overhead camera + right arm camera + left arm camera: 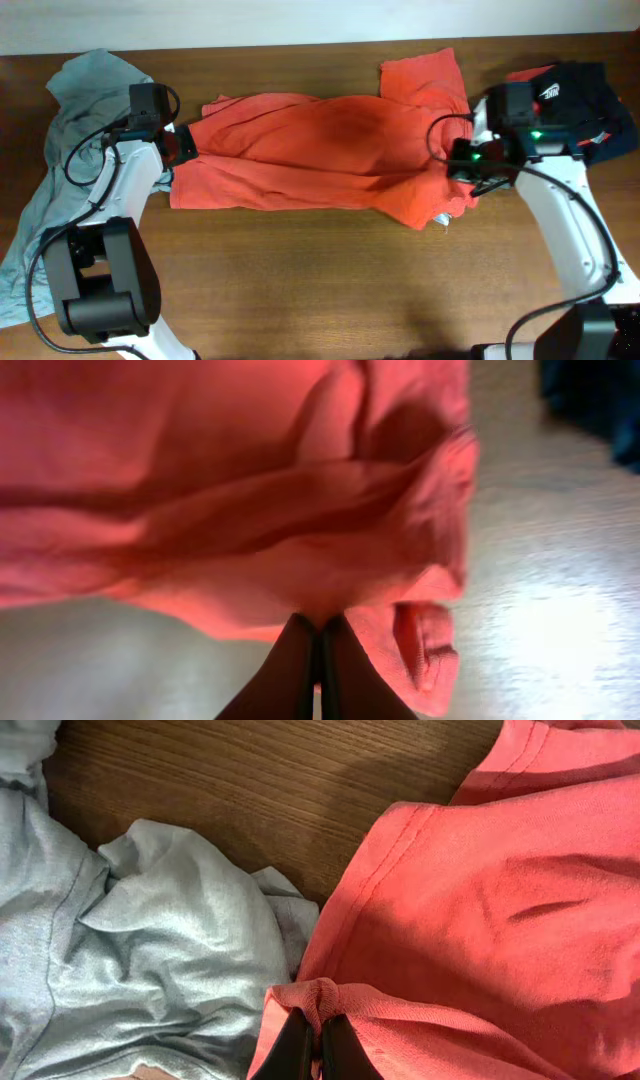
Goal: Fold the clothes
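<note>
Orange-red T-shirt (330,150): one, pinched by both end effectors (315,1023) (318,628).

Your wooden table (320,290) and its load.
You see an orange shirt (330,150) mid-table, grey shirt (70,110) left, dark garments (590,100) far right.

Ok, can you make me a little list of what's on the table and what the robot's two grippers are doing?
table: brown wood
orange-red T-shirt: stretched across the middle, wrinkled, partly folded over
left gripper: shut, pinching the T-shirt's edge at its own end
right gripper: shut, pinching the T-shirt's edge at the other end
grey-blue shirt: crumpled at the left, right beside the T-shirt
dark clothes: heap at the far right, navy with a bit of red
folding: not finished
</note>
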### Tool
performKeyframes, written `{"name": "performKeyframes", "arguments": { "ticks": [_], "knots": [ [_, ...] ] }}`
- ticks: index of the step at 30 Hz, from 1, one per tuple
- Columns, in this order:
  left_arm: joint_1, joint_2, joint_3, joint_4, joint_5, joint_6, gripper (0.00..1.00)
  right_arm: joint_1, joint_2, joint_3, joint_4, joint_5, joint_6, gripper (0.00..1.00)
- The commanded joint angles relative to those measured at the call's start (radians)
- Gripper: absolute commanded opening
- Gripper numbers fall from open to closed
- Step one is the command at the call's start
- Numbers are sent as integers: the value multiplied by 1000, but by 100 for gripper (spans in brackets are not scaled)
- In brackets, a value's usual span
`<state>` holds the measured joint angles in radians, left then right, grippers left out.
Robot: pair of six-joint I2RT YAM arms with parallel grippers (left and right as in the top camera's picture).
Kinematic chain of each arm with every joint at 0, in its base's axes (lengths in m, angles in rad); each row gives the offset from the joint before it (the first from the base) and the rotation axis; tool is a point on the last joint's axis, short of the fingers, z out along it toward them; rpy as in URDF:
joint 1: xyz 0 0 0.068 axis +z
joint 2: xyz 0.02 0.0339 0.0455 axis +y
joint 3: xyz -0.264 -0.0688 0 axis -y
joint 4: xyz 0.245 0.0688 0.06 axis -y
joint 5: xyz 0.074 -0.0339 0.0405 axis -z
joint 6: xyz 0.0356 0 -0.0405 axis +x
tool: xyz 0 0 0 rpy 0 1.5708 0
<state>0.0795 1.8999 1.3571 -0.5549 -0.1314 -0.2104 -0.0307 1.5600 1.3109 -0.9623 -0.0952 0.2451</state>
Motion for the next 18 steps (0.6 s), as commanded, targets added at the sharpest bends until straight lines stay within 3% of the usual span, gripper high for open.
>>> {"name": "performKeyframes", "arguments": {
  "ticks": [1, 9, 18],
  "knots": [
    [0, -4, -3, 9, -8, -5, 0, -38, 43, 10, 29, -14, -44, 4],
    [0, -4, -3, 9, -8, -5, 1, -25, 96, 11, 177, -149, -80, 4],
    [0, -4, -3, 9, -8, -5, 1, -28, 98, 64, 278, -121, -19, 4]
  ]
}}
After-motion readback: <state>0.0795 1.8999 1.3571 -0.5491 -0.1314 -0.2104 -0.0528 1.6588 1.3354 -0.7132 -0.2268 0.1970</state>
